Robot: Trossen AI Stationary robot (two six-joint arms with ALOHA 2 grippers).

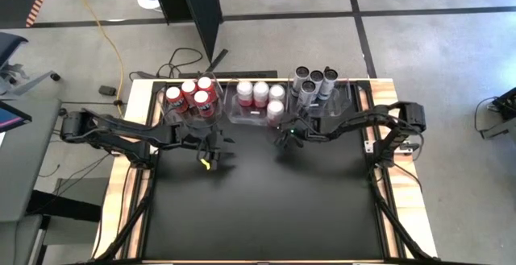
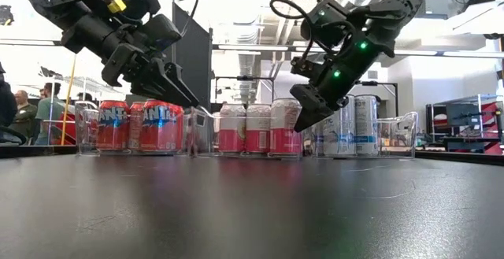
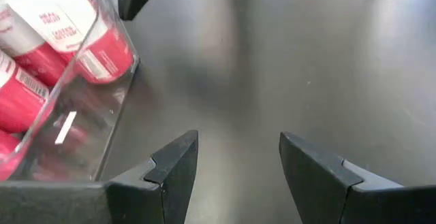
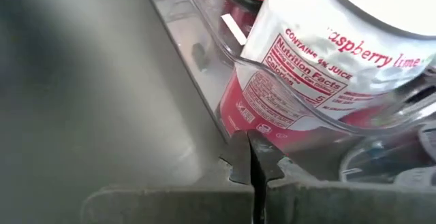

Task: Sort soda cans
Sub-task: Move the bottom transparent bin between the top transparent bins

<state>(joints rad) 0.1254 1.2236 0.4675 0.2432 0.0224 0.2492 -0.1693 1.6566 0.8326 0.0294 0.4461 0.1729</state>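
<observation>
while both arms hang above the black table (image 1: 266,209), all the soda cans stand in three clear bins along its far edge. the left gripper (image 1: 211,154) carries nothing; its two fingers (image 3: 170,169) stand apart with bare table surface between them. the middle bin lies just beyond and to one side of these fingertips, its clear wall (image 3: 102,108) near the one finger but not touching it. the left bin holds the red cans (image 1: 190,97), four of them upright in a cluster. the right gripper (image 1: 287,140) has its fingers (image 4: 253,159) pressed together with nothing between them. directly ahead of the closed fingertips, very close, is the rim of the middle bin (image 1: 256,112). immediately behind that wall stands a pink-and-white can (image 4: 320,60), upright, with its label facing the fingertips. the middle bin holds the pink-and-white cans (image 1: 260,94), four upright. whether the closed tips touch the bin wall cannot be determined. to the far side of the right gripper, the right bin (image 1: 322,104) holds the grey cans (image 1: 313,80), four upright. in the low view, the three groups show in a row behind both grippers: red cans (image 2: 134,125), pink-and-white cans (image 2: 256,129), grey cans (image 2: 354,125). no can lies on the open table between or beneath the fingers of either gripper.
</observation>
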